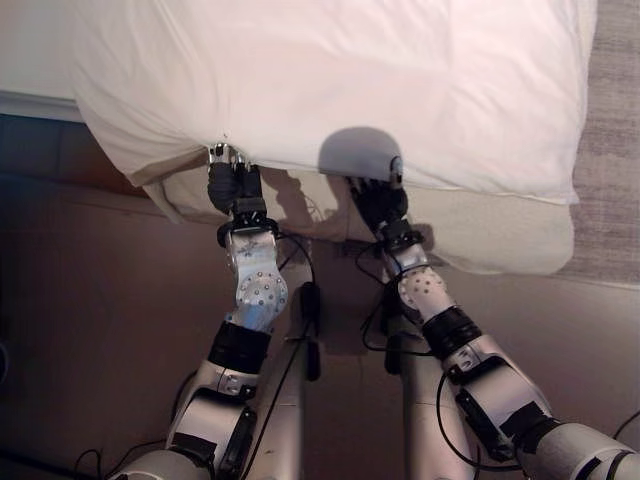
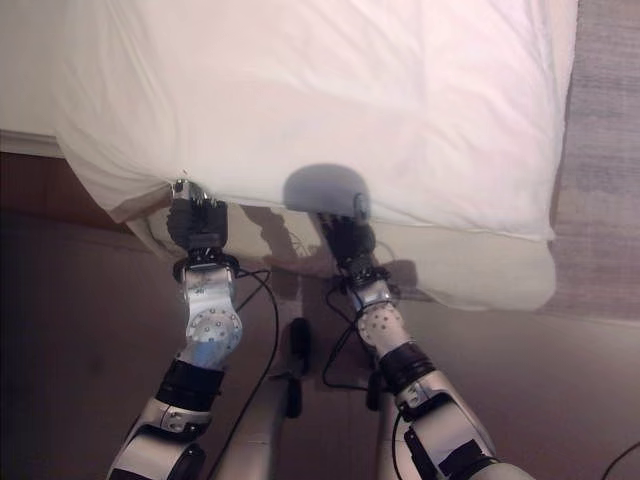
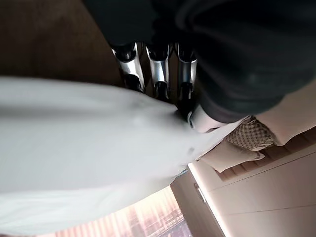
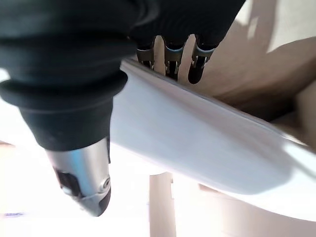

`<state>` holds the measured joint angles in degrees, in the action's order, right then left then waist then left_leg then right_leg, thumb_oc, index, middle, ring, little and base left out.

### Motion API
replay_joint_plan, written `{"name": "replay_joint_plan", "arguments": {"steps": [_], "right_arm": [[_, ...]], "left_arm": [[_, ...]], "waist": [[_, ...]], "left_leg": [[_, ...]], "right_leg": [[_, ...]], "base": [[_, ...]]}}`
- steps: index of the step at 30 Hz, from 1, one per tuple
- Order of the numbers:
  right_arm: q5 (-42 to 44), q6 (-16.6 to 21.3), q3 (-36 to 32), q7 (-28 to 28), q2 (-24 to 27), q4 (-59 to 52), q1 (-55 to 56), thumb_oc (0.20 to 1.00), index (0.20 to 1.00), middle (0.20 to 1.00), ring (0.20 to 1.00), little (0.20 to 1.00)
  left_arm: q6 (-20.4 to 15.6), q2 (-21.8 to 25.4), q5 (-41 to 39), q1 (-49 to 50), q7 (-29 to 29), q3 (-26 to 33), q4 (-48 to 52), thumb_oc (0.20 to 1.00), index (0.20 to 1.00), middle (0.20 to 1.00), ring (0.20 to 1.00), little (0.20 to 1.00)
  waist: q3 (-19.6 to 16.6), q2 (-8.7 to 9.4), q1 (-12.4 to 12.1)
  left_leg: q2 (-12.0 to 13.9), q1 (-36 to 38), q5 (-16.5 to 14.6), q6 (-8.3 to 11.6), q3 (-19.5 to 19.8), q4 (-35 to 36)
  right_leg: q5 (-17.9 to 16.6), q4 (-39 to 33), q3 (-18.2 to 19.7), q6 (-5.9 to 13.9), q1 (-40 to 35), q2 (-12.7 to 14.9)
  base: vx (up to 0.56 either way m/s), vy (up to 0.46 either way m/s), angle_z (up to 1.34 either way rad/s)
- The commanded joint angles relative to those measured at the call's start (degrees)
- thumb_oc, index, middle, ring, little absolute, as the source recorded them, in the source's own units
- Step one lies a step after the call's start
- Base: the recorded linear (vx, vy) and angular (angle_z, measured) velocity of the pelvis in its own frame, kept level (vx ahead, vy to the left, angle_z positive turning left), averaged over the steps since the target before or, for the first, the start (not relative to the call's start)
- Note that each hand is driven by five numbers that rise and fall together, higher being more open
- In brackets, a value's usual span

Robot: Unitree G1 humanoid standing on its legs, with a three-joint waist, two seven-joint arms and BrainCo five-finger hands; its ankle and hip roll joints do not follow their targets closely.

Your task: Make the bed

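White puffy duvet (image 1: pixel 330 90) — spread from 9 to 2 o'clock, near edge overhanging the cream mattress side (image 1: pixel 480 235). Left hand (image 1: pixel 232 185) — pinching that hem at 6 o'clock, right hand open at it, presumably for pulling it straight.

The bed (image 1: pixel 500 240) stands on a brown floor (image 1: pixel 90 330), its cream mattress edge showing along the near side. A white duvet (image 1: pixel 330 80) lies directly on it, spread across the top and hanging a little over the near edge. Beside the bed's right side, a grey rug (image 1: pixel 608 140) covers the floor.
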<state>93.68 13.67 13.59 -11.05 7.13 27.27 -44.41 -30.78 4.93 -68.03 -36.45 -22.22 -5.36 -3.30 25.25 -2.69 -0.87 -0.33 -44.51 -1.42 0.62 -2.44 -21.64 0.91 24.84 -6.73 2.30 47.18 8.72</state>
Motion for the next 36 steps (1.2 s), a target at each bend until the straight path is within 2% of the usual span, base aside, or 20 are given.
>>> {"name": "replay_joint_plan", "arguments": {"steps": [1,3,4,10,11,19,31,33,34,35,36], "right_arm": [[1.87,3.86,-4.29,-0.94,0.39,-7.29,0.07,1.000,1.000,1.000,1.000,1.000],[1.94,4.93,-5.61,-0.31,0.71,-8.74,0.85,1.000,1.000,1.000,1.000,1.000],[1.92,6.77,-7.75,1.29,1.55,-10.19,1.44,1.000,1.000,1.000,1.000,1.000],[-0.51,7.99,-10.54,4.91,4.52,-12.34,3.69,1.000,1.000,1.000,1.000,1.000],[-1.48,7.84,-11.86,6.26,6.29,-10.78,4.26,1.000,1.000,1.000,1.000,1.000],[-2.58,7.91,-15.85,8.22,9.69,-5.99,5.24,1.000,1.000,1.000,1.000,1.000],[-3.61,7.40,-16.98,10.30,10.87,-0.53,3.74,1.000,1.000,1.000,1.000,1.000],[-3.92,7.21,-16.79,10.29,11.17,-0.49,3.42,0.652,0.652,0.652,0.652,0.652],[-3.93,7.18,-16.81,10.29,11.21,-0.44,3.37,0.589,0.589,0.589,0.589,0.589],[-4.00,6.94,-16.62,10.01,11.29,-0.74,3.17,0.200,0.200,0.200,0.200,0.200],[-3.98,6.94,-16.61,9.96,11.29,-0.77,3.22,0.200,0.200,0.200,0.200,0.200]], "left_arm": [[-4.81,3.03,7.90,1.90,-1.37,4.95,8.03,0.200,0.200,0.200,0.200,0.200],[-4.52,3.78,9.31,2.52,-3.56,6.45,7.59,0.200,0.200,0.200,0.200,0.200],[-3.07,5.33,12.80,3.51,-7.01,8.71,6.11,0.200,0.200,0.200,0.200,0.200],[-1.31,8.37,16.86,5.40,-11.52,12.88,3.75,0.200,0.200,0.200,0.200,0.200],[-0.84,9.23,17.75,5.79,-13.10,14.77,2.30,0.200,0.200,0.200,0.200,0.200],[-1.11,11.32,18.77,6.88,-14.39,18.79,0.44,0.200,0.200,0.200,0.200,0.200],[-1.39,10.49,17.68,6.22,-13.72,18.07,0.51,0.200,0.200,0.200,0.200,0.200],[-1.38,10.23,17.31,6.21,-13.28,17.65,0.61,0.200,0.200,0.200,0.200,0.200],[-1.40,10.21,17.25,6.19,-13.22,17.65,0.59,0.200,0.200,0.200,0.200,0.200],[-1.69,10.01,16.71,6.25,-12.92,17.38,0.69,0.200,0.200,0.200,0.200,0.200],[-1.73,10.00,16.65,6.29,-12.86,17.38,0.69,0.200,0.200,0.200,0.200,0.200]], "waist": [[-3.70,-1.70,-0.90],[-4.05,-1.74,-0.78],[-4.22,-1.74,-0.61],[-4.42,-1.59,-0.29],[-4.63,-1.39,-0.11],[-5.70,-0.94,0.55],[-6.18,-1.15,0.74],[-6.12,-1.12,0.73],[-6.11,-1.13,0.71],[-5.99,-1.14,0.69],[-6.00,-1.12,0.66]], "left_leg": [[-1.94,-2.08,-1.22,-0.57,0.97,-0.87],[-1.90,-2.33,-0.89,-0.58,0.92,-0.70],[-1.60,-2.14,-1.40,-0.62,0.70,-0.67],[-1.23,-2.52,-0.99,-0.55,0.44,-0.84],[-1.02,-2.32,-1.43,-0.36,0.40,-1.07],[-0.57,-2.85,-1.36,-0.44,0.09,-1.32],[-0.75,-2.50,-1.21,-0.55,-0.24,-0.22],[-0.83,-2.52,-1.15,-0.59,-0.23,-0.13],[-0.83,-2.53,-1.15,-0.60,-0.24,-0.14],[-0.87,-2.56,-1.28,-0.79,-0.23,-0.29],[-0.86,-2.57,-1.32,-0.80,-0.27,-0.35]], "right_leg": [[-0.09,-2.35,1.56,4.40,-0.33,-0.35],[-0.43,-2.58,1.53,4.41,-0.16,-0.32],[-0.12,-2.57,1.45,4.57,-0.17,-0.34],[-0.51,-2.53,1.68,4.50,0.27,-0.42],[-0.04,-2.32,1.67,4.55,0.06,-0.52],[-0.22,-2.19,1.62,4.49,0.64,-0.46],[-0.43,-2.60,1.89,4.81,0.69,-0.54],[-0.38,-2.72,1.99,4.82,0.70,-0.51],[-0.37,-2.70,2.00,4.82,0.72,-0.51],[-0.28,-2.48,2.06,4.74,0.78,-0.59],[-0.25,-2.41,2.10,4.74,0.81,-0.59]], "base": [[0.00,0.000,0.00],[0.00,0.000,0.00],[0.00,0.000,0.00],[0.00,0.000,0.00],[0.00,0.000,0.00],[0.00,0.000,0.00],[0.00,0.001,0.00],[0.00,0.000,0.00],[0.00,0.000,0.00],[0.00,0.000,0.00],[0.00,0.000,0.00]]}}
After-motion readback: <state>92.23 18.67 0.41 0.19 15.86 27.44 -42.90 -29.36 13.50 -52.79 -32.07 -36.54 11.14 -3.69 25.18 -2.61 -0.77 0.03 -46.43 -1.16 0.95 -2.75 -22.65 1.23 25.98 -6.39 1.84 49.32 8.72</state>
